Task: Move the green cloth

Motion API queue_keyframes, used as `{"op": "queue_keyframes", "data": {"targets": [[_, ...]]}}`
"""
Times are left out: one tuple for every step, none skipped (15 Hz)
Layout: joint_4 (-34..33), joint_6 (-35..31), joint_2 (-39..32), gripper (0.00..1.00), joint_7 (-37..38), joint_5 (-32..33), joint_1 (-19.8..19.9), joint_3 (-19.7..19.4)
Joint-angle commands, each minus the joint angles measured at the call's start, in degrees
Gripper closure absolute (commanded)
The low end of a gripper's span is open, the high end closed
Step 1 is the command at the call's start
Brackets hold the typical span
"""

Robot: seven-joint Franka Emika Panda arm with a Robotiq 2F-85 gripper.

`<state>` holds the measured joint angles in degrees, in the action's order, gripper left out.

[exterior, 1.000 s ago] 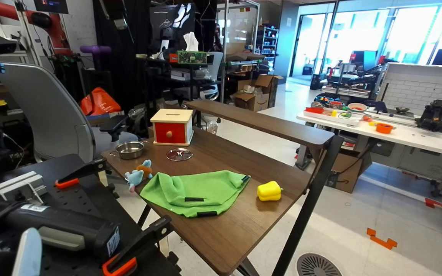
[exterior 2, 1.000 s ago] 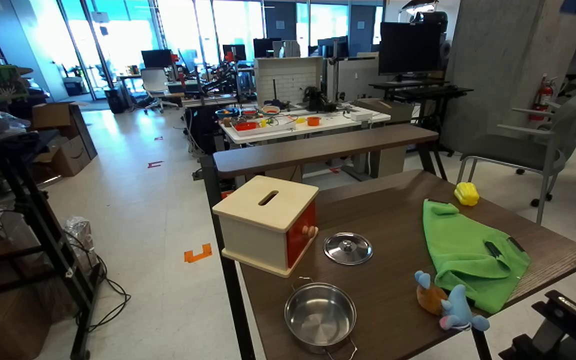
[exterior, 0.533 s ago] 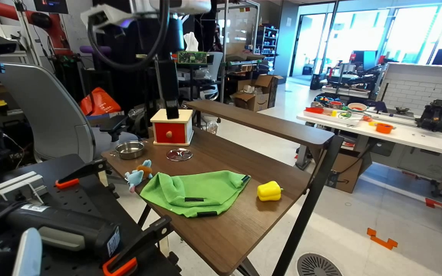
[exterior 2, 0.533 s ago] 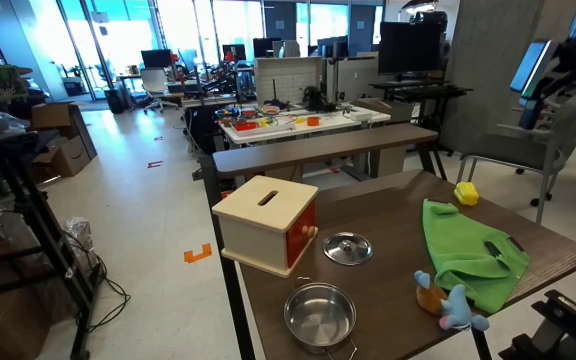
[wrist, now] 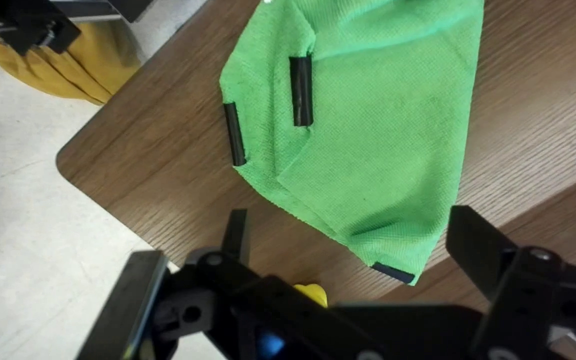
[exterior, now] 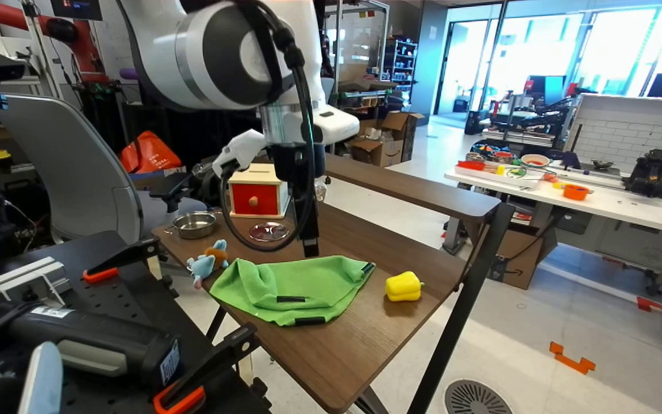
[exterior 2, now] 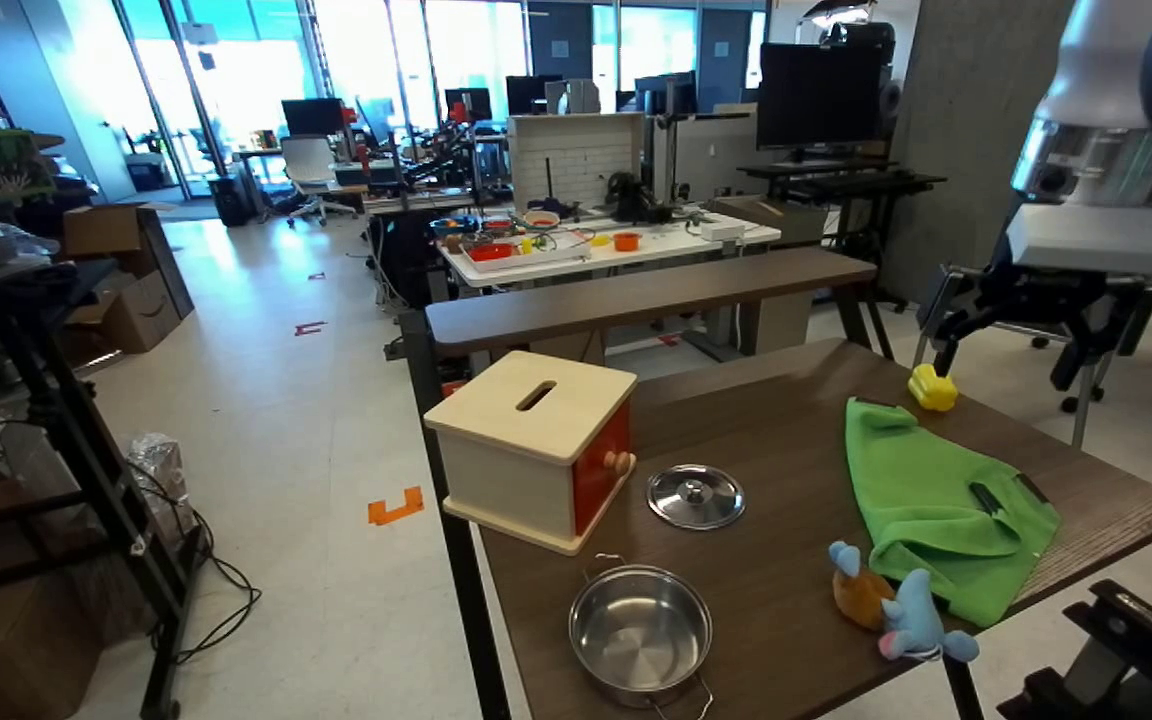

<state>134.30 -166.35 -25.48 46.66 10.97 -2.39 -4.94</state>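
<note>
While the gripper (exterior 2: 1004, 375) hovers with jaws spread, I see the green cloth (exterior: 311, 280) lying rumpled at one long edge of the tabletop (exterior: 365, 345).

Robotics lab: red robot arm (exterior: 85, 49), monitor (exterior 2: 821, 97), workbench (exterior: 641, 215).

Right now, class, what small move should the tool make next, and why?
Probably ease the tool down toward the green cloth: it hangs open and clear of the cloth, whose narrow end shows between its jaws in the wrist view.
</note>
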Motion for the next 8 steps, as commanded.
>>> {"op": "queue_keyframes", "data": {"targets": [[-5.58,-5.16,-9.38,0.00,0.75,-4.19,-6.81,-5.18],[-6.67,-5.82,-11.40,0.00,0.17,-5.84,-7.74,-5.51],[-7.46,-5.85,-12.96,0.00,-0.33,-7.65,-8.39,-5.47],[-8.25,-5.69,-14.32,0.00,-0.80,-9.33,-8.83,-5.28],[-9.03,-5.21,-15.67,0.00,-1.24,-10.90,-9.05,-4.85],[-9.78,-4.73,-16.69,0.00,-1.61,-12.11,-9.30,-4.60],[-10.77,-4.17,-17.82,0.00,-2.05,-13.16,-9.34,-4.30],[-11.61,-3.88,-18.79,0.00,-2.26,-14.11,-9.43,-4.11]]}}
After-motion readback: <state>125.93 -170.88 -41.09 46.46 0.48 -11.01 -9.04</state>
